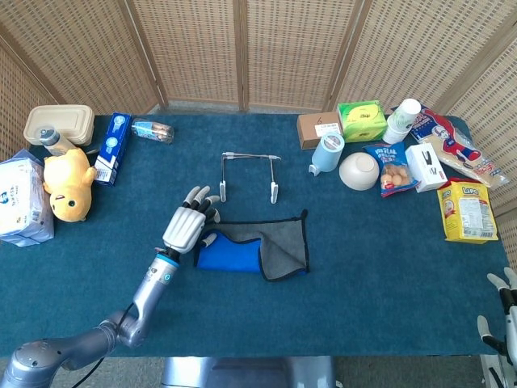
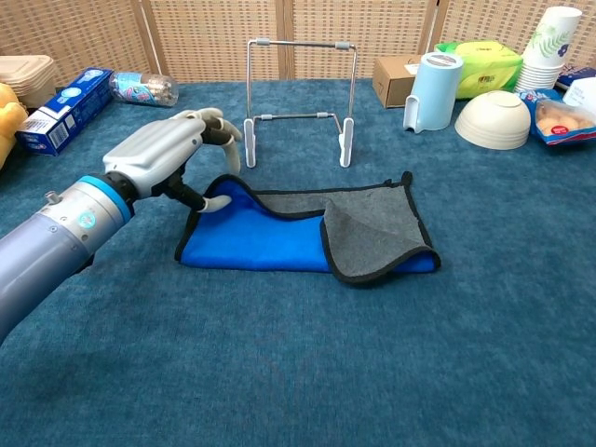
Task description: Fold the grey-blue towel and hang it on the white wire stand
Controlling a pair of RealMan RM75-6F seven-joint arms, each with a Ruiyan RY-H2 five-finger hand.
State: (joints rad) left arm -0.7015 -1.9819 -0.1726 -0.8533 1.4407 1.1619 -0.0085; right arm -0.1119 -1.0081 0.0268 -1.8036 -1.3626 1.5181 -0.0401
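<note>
Silver arm, blue-ringed wrist, pale hand [image 2: 168,149]

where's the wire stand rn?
In the head view the white wire stand stands upright mid-table, just behind the towel and left of the light-blue canister; the left hand sits in front of it, to the left.

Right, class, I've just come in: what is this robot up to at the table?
The robot's left hand is at the left end of a grey-blue towel lying on the table, its thumb touching the raised corner; whether it actually grips the cloth cannot be told. The towel is partly folded, a grey flap turned over the blue side. The white wire stand stands just behind it with nothing hanging on it. The right hand waits at the table's near right corner, holding nothing.
</note>
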